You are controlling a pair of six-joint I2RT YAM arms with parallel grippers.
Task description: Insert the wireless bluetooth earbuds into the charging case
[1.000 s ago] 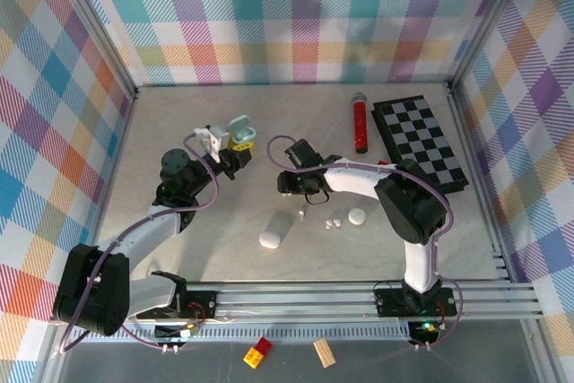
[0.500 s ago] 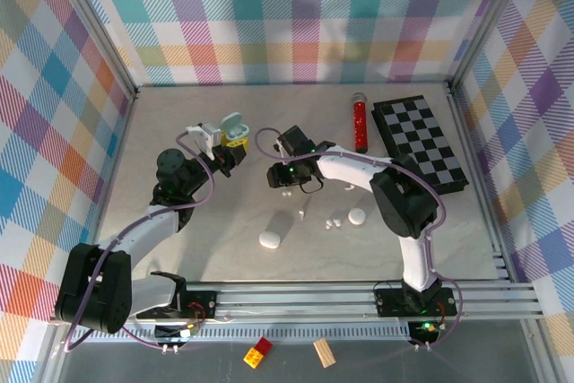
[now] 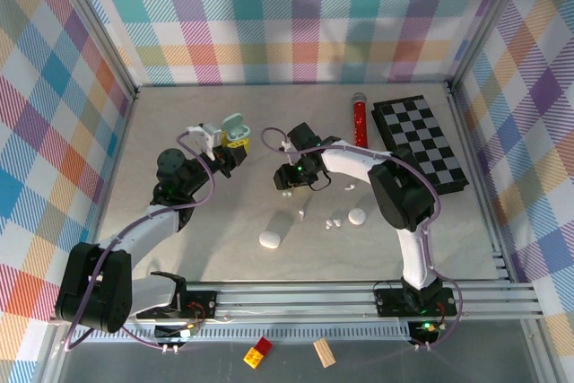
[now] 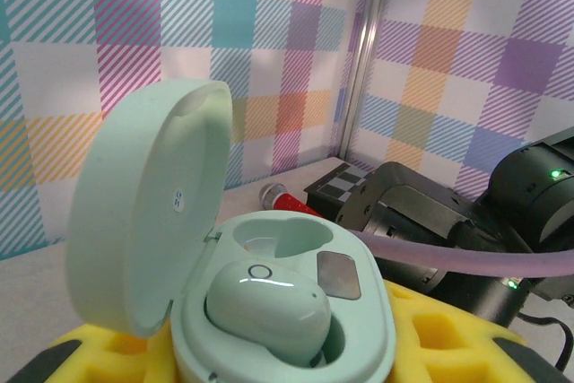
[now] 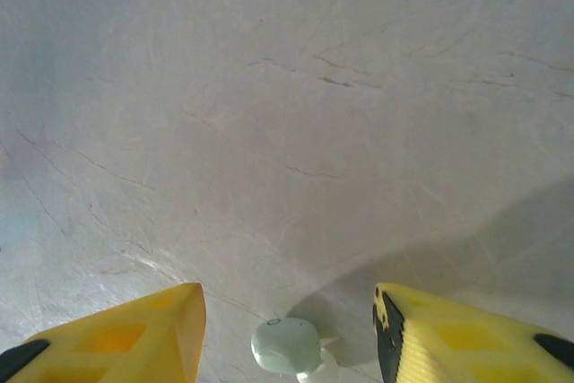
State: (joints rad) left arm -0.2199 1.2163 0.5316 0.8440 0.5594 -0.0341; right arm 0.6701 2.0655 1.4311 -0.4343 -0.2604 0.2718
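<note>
1. Near edge, top view: a red-and-yellow block [image 3: 258, 353] and a wooden block [image 3: 323, 352] lie in front of the rail, off the table [image 3: 179, 248].

2. Mid table: a white pebble-shaped case [image 3: 270, 239] lies closed. To its right are 2 white earbuds [image 3: 332, 221], touching or nearly so, with a white oval piece [image 3: 357, 216] just beside them.

3. Right gripper [image 5: 287, 311]: open, holding nothing. Its yellow fingers [image 5: 117, 334] stand on either side of a pale green earbud [image 5: 287, 345], which lies on the table between them. A clear gap shows on each side. In the top view this gripper [image 3: 287, 186] points down near the table's middle.

4. Left gripper [image 3: 229, 145]: closed on the pale green charging case [image 4: 368, 329], which sits between its yellow foam pads [image 4: 448, 356]. The case is raised off the table, and its lid [image 4: 143, 221] is hinged open and upright. 1 seated earbud [image 4: 265, 302], also pale green, rests in the well nearest the camera.

5. Far right: a red microphone [image 3: 360, 123] lies lengthwise, just beside a black-and-white chessboard [image 3: 419, 143]. Both are well apart from the grippers.
</note>
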